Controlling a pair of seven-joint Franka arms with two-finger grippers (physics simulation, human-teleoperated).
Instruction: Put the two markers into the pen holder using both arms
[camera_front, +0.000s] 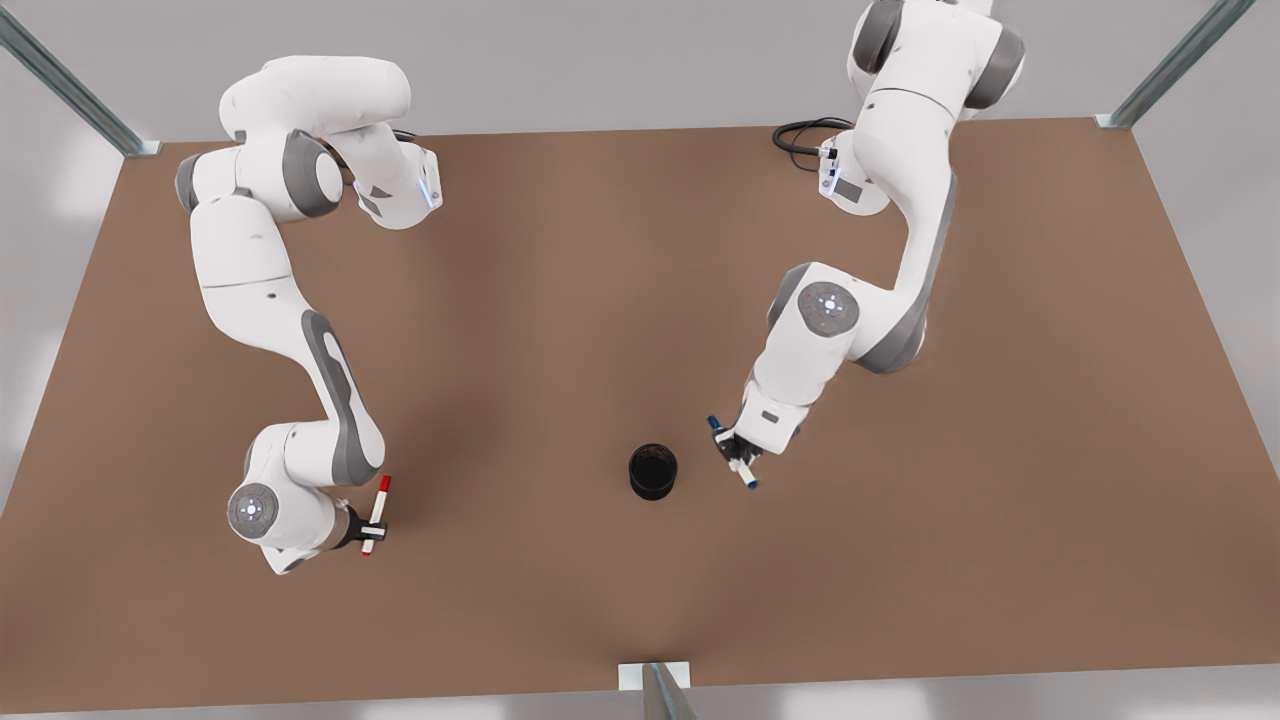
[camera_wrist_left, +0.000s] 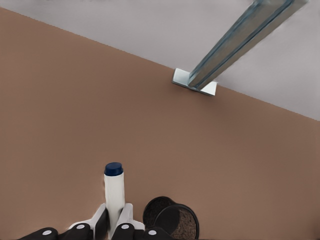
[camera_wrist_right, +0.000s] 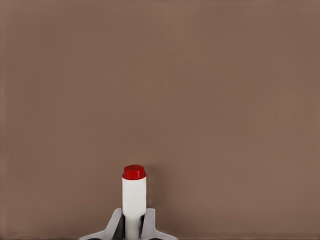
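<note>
Nearest the front camera you have the pen holder (camera_front: 653, 471), a short black cup standing upright on the brown table (camera_front: 560, 300), open mouth up, nothing visible inside it. Neither marker has gone in yet.

Blue marker (camera_front: 733, 453): your left gripper (camera_front: 735, 455) is clamped on its white barrel near the middle, a blue end projecting on each side of the fingers. In the left wrist view the barrel (camera_wrist_left: 114, 192) rises between the two pads (camera_wrist_left: 101, 220) with the blue end uppermost in that picture, and the holder (camera_wrist_left: 171, 218) sits just beside the gripper. In the front view the marker hangs slanted, just to the holder's right and apart from it. My reading: a mid-barrel grip leaves a free length to lower into the cup, but the slant needs correcting toward upright first.

Red marker (camera_front: 376, 515): your right gripper (camera_front: 368, 525) is closed on the barrel likewise; the right wrist view shows the white barrel (camera_wrist_right: 134, 200) pinched between the fingers (camera_wrist_right: 116, 222), red end beyond them, bare table behind. This marker sits well apart from the holder, toward the front view's left.

Pose: the left arm (camera_front: 850, 320) reaches from the far edge, elbow bent, wrist angled down toward the holder. The right arm (camera_front: 290, 330) folds down along the front view's left side, wrist turned sideways near the table.

Judgement: left arm is closer to delivery; the right has a long traverse. Watch for crowding at the narrow cup mouth if both arrive together.
</note>
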